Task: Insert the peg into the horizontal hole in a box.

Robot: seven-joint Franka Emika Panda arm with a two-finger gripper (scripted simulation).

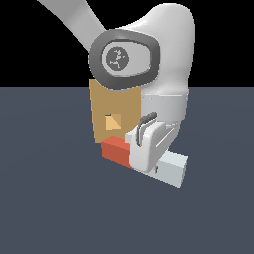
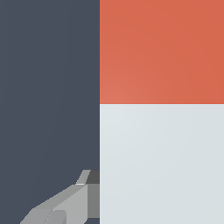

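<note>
at frame centre the gripper [image 1: 147, 155] clamps the peg [image 1: 115, 149] near its middle, red half pointing toward the box [image 1: 115, 104] (upper left); the hole [image 1: 113, 122] sits just above the red tip.

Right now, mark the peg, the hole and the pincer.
peg [image 1: 115, 150]: exterior view, red half's side face.
hole [image 1: 113, 122]: exterior view, lighter opening in the box face.
pincer [image 1: 145, 158]: exterior view, white fingers astride the peg's middle.

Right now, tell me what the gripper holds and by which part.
The gripper appears closed on the peg near its middle, by the red-white boundary; contact itself is not clearly visible.
</note>
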